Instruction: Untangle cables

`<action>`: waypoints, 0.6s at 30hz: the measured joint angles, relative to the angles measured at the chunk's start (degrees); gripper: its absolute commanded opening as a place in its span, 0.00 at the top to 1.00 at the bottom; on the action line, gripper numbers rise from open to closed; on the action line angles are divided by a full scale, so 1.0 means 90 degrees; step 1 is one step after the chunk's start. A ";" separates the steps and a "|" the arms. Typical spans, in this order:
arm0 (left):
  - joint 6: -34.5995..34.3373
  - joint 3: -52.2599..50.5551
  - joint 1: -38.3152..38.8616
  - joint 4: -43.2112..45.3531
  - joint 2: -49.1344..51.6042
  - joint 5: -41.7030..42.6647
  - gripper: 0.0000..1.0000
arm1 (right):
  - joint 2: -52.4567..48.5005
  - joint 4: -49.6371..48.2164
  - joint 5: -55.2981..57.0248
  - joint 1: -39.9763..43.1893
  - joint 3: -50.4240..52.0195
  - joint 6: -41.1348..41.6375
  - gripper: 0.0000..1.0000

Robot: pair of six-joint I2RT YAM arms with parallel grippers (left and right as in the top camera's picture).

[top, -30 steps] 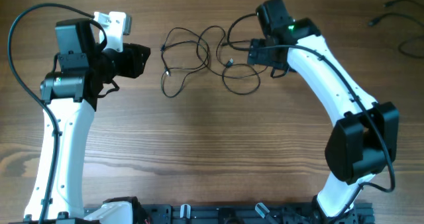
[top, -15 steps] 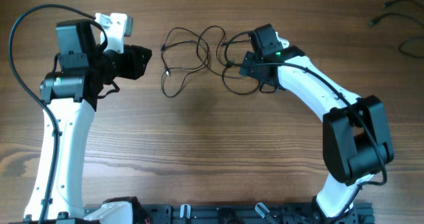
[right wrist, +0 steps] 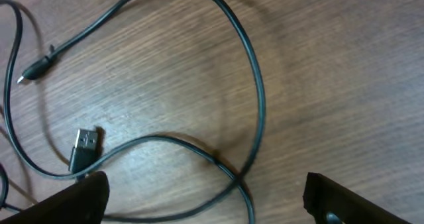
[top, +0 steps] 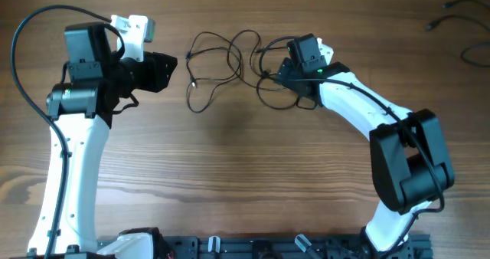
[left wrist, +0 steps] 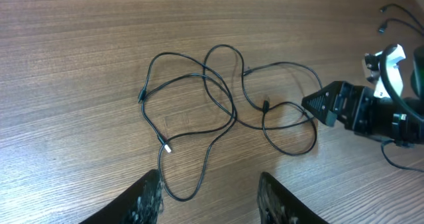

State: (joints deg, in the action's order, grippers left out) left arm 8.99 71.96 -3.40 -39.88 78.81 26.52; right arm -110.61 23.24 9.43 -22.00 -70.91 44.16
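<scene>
The cables (top: 230, 60) are thin black cords in a loose tangle on the wooden table, at the far middle. My left gripper (top: 170, 64) hovers to their left, open and holding nothing. In the left wrist view its fingers (left wrist: 149, 197) stand either side of the nearest loop of the cables (left wrist: 230, 114) without touching it. My right gripper (top: 278, 75) is low over the tangle's right loop. Its jaws are wide open, and two strands of the cables (right wrist: 260, 105) cross between them. A USB plug (right wrist: 83, 148) lies beside the left finger (right wrist: 73, 204).
More thin cords (top: 459, 25) lie at the table's far right corner. A black rail (top: 260, 247) with the arm bases runs along the front edge. The right gripper (left wrist: 331, 105) shows at the right of the left wrist view.
The right arm has swung left and come down onto the tangle's right loop, and its jaws have narrowed slightly. The left arm and the cables have not moved.
</scene>
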 measured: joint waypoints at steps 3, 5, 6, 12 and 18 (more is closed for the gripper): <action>0.0000 0.0000 0.0000 -0.0005 -0.0002 0.0000 0.52 | -0.0335 -0.0119 -0.0002 0.0000 0.0002 0.0039 0.08; 0.0000 0.0000 0.0000 -0.0005 -0.0002 0.0000 0.52 | -0.0449 -0.0185 0.0061 -0.0017 -0.0005 0.0046 0.17; 0.0000 0.0000 0.0000 -0.0005 0.0000 0.0000 0.52 | -0.0466 -0.0219 0.0061 -0.0022 -0.0010 0.0063 0.23; 0.0000 0.0000 0.0000 -0.0007 0.0000 0.0005 0.52 | -0.0539 -0.0325 0.0112 -0.0041 -0.0019 0.0180 0.63; 0.0000 0.0000 0.0000 -0.0005 0.0000 0.0022 0.52 | -0.0634 -0.0614 -0.0209 -0.0041 -0.0017 0.0216 0.95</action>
State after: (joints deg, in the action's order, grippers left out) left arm 8.99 71.96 -3.40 -39.92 78.81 26.72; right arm -116.31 17.72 7.55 -22.37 -71.07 46.11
